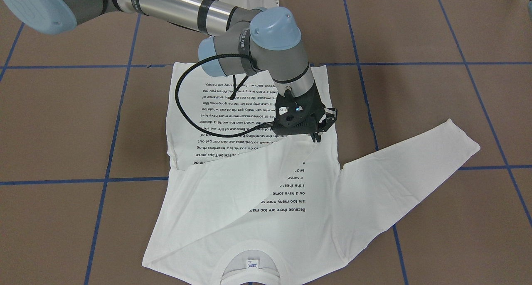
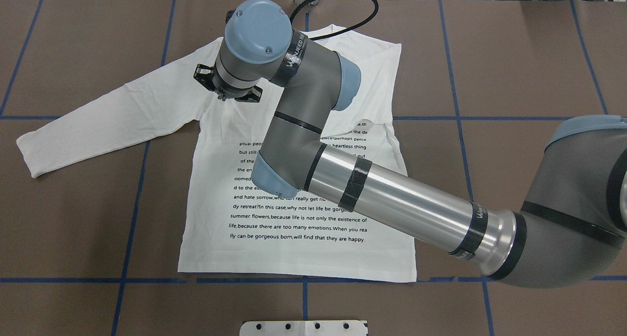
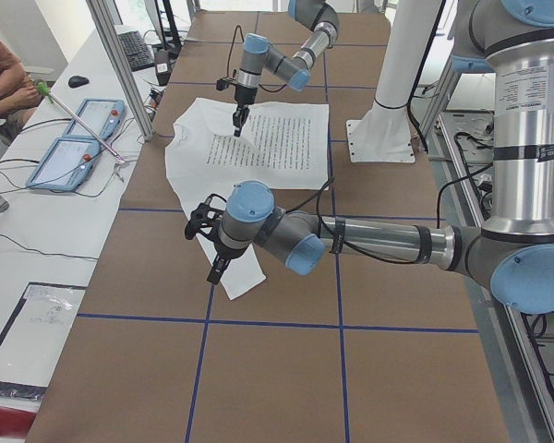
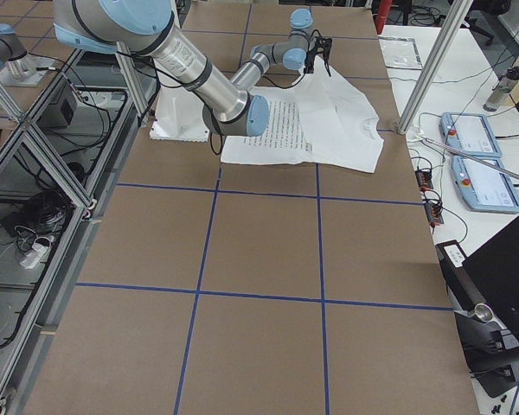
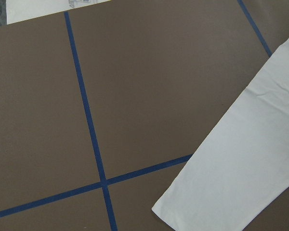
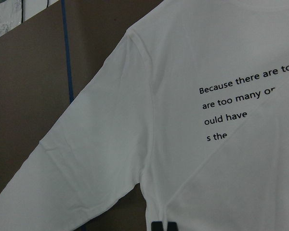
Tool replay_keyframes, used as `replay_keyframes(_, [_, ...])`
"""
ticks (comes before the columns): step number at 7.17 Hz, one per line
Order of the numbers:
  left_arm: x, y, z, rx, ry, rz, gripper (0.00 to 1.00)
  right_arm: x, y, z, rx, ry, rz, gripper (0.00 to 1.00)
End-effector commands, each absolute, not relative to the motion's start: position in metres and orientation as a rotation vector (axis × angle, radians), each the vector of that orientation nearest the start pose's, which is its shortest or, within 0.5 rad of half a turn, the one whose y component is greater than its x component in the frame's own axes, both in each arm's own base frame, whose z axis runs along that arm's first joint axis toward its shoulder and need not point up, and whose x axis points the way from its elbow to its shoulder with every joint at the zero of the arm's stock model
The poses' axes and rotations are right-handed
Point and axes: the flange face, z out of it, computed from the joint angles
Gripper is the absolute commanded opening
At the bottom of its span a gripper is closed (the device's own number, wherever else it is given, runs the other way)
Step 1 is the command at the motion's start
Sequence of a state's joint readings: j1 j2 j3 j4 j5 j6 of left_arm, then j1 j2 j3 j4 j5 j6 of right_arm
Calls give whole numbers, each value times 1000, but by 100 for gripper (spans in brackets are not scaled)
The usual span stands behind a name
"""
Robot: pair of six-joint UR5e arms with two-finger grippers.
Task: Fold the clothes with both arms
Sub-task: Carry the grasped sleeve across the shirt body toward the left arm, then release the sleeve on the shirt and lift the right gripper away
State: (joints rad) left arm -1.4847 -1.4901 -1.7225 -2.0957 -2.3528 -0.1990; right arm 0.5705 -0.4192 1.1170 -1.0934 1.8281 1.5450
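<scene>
The white long-sleeved T-shirt [image 1: 232, 218] lies flat, text side up, neck label [image 1: 252, 264] away from the robot. It also shows in the overhead view [image 2: 210, 257]. One sleeve is folded diagonally across the chest. My right gripper [image 1: 316, 137] stands over the chest, shut on that sleeve's end, which peaks up to it. Its fingertips [image 6: 158, 226] show at the bottom edge of the right wrist view. The other sleeve [image 1: 415, 168] lies stretched out. My left gripper [image 3: 214, 272] hovers beside that sleeve's cuff [image 5: 221, 192]; I cannot tell whether it is open or shut.
The brown table [image 1: 62, 123] carries a grid of blue tape lines [image 1: 116, 123]. The white pedestal base [image 2: 303, 328] sits at the robot's edge. A side table with tablets [image 3: 83, 138] and a seated person [image 3: 0, 74] lie beyond the far edge.
</scene>
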Motion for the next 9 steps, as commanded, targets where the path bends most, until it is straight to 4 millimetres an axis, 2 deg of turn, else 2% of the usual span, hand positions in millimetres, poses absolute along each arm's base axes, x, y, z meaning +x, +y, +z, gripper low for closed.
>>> replay_keyframes(1, [8, -483, 563, 412, 846, 166, 100, -651, -529, 6, 119, -1179, 397, 98])
replay_keyframes(2, [24, -484, 562, 373, 861, 129, 100, -651, -527, -1, 112, -1188, 413, 99])
replay_keyframes(3, [41, -485, 573, 330, 873, 113, 100, -637, -531, -6, 101, -1209, 445, 99])
replay_keyframes(4, [52, -502, 591, 289, 873, 102, 96, -604, -543, 24, 77, -1209, 457, 99])
replay_keyframes(5, [79, -524, 607, 227, 879, 77, 94, -538, -566, 81, 22, -1202, 467, 99])
replay_keyframes(6, [108, -533, 621, 180, 881, 92, 88, -472, -579, 132, -8, -1204, 480, 99])
replay_keyframes(7, [125, -544, 631, 138, 879, 79, 82, -417, -591, 182, -29, -1184, 522, 99])
replay_keyframes(8, [141, -548, 649, 94, 866, 85, 75, -371, -599, 234, -18, -1145, 522, 99])
replay_keyframes(9, [144, -555, 654, 86, 860, 83, 72, -337, -598, 273, 14, -1117, 465, 99])
